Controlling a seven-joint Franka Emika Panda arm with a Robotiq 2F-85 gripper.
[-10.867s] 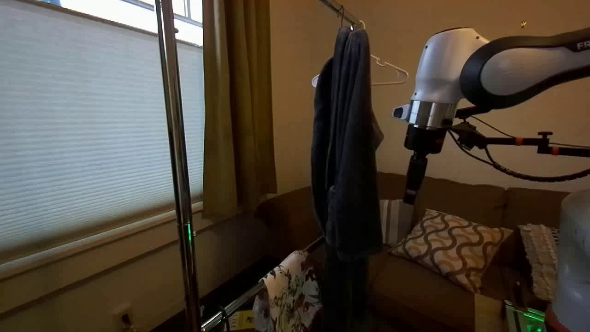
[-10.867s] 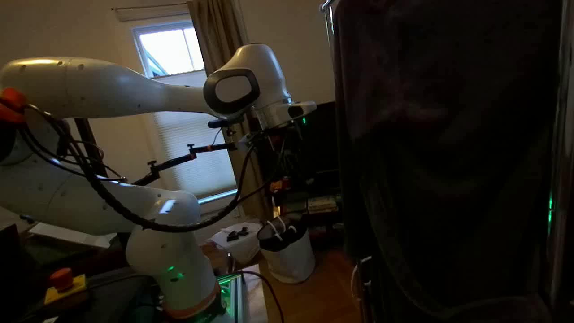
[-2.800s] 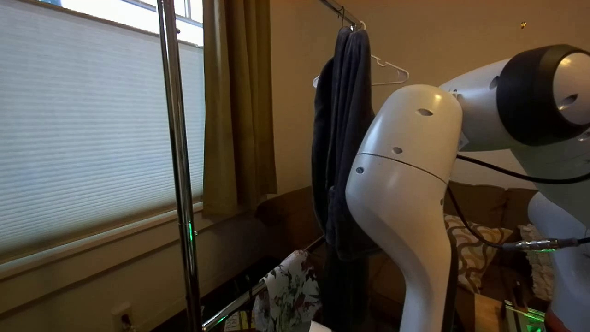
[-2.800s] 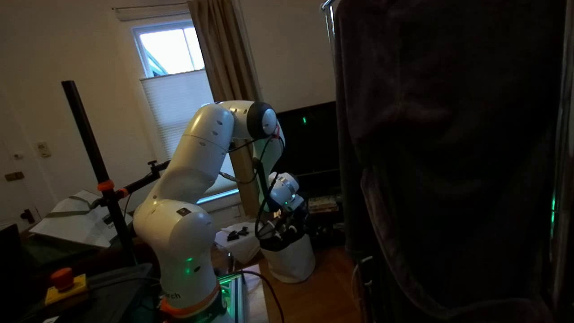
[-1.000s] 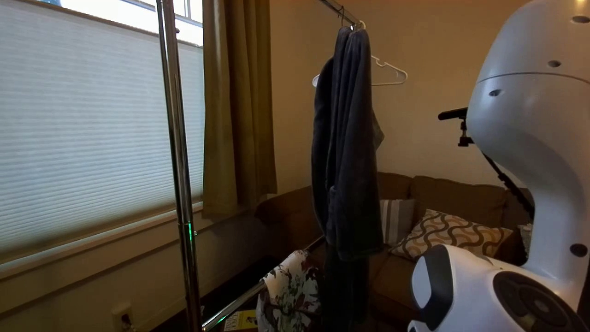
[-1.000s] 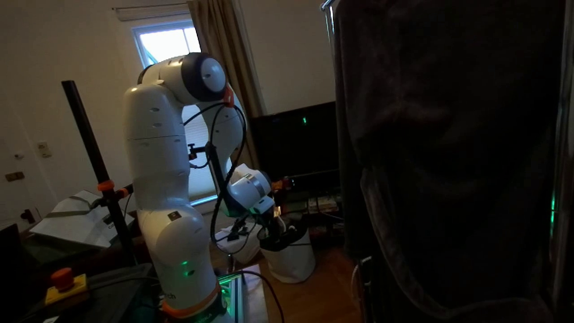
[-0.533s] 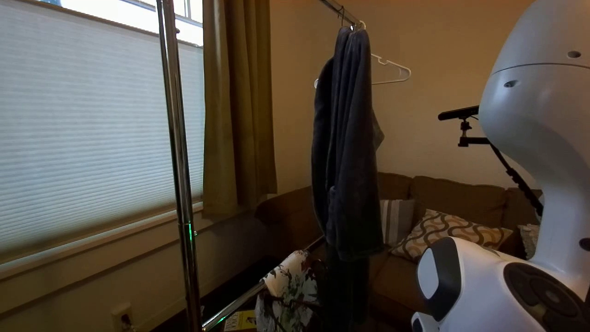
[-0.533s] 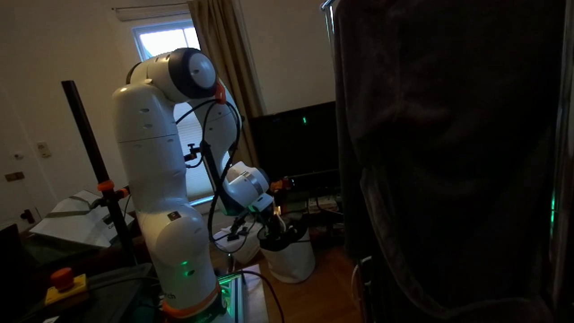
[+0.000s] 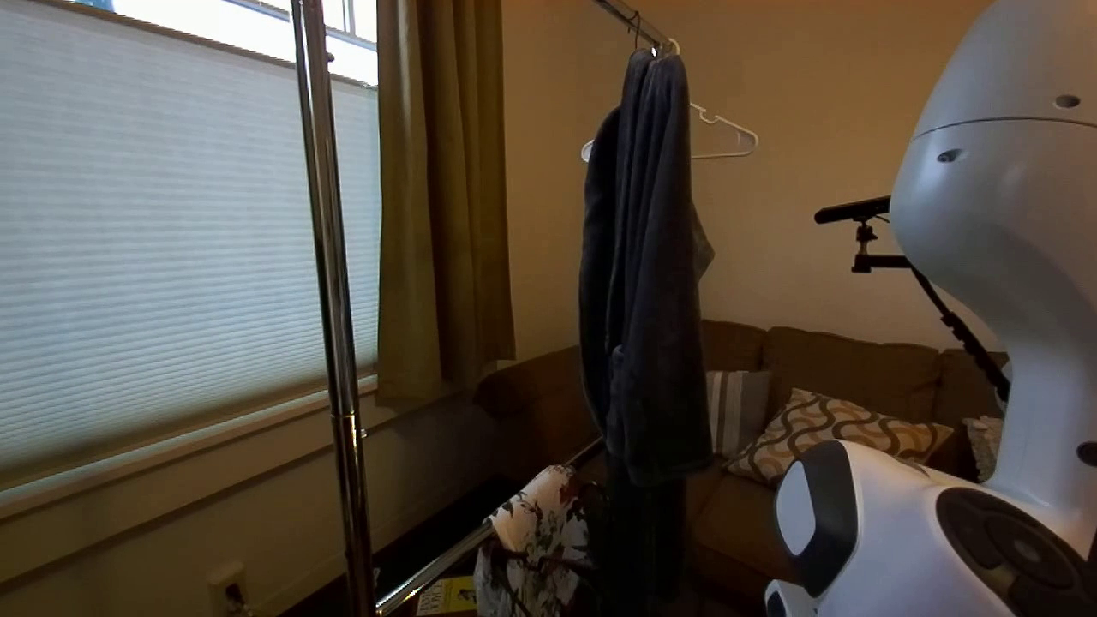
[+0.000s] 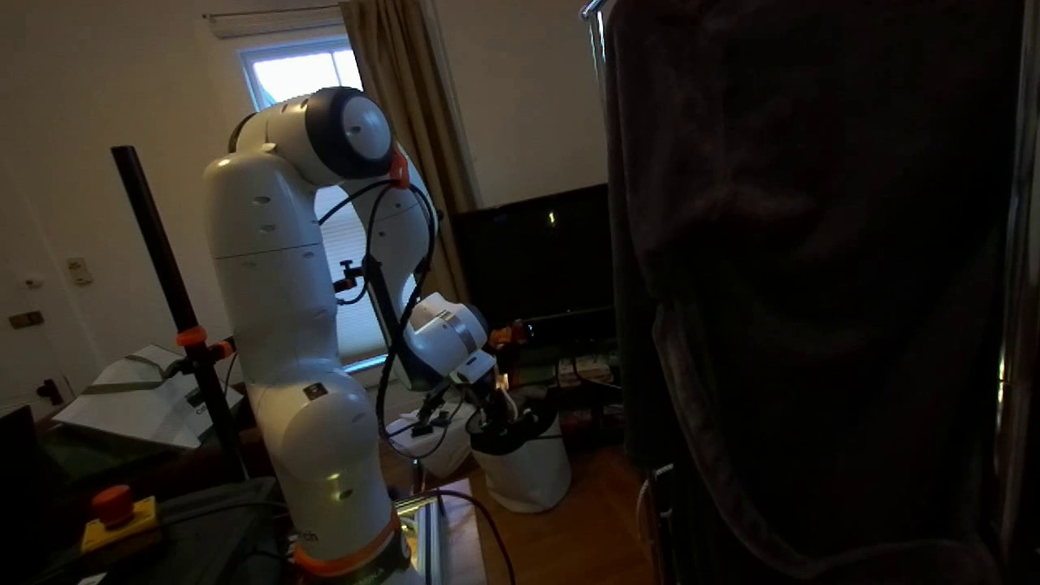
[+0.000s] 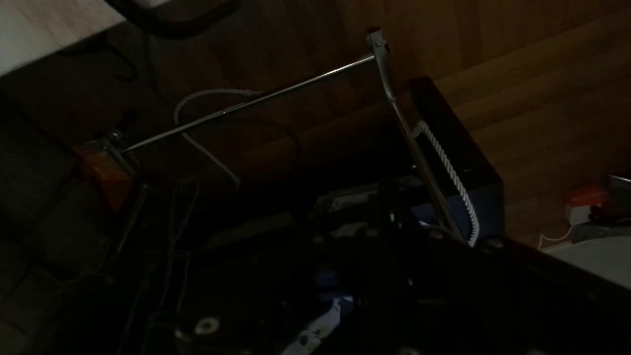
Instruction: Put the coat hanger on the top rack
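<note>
Lift to the thin silver metal top rack (image 9: 624, 14), seemingly yet to come
In an exterior view, a thin dark outline, probably the coat hanger (image 9: 557, 563), crosses a white floral cloth (image 9: 531, 514) low down; rise clear of the hanging grey plush robe (image 9: 656, 274) and white plastic hanger (image 9: 724, 156), hook it over from above, let go once it bears; behind is a brown sofa (image 9: 866, 360). In an exterior view, the black gripper (image 10: 504, 412) hangs low, overlapping a cream fabric basket (image 10: 524, 475); whether wide, narrow or holding anything, I cannot tell. In the wrist view, very dark, a chrome tube frame (image 11: 296, 86) shows against a brown wooden floor (image 11: 517, 39)
</note>
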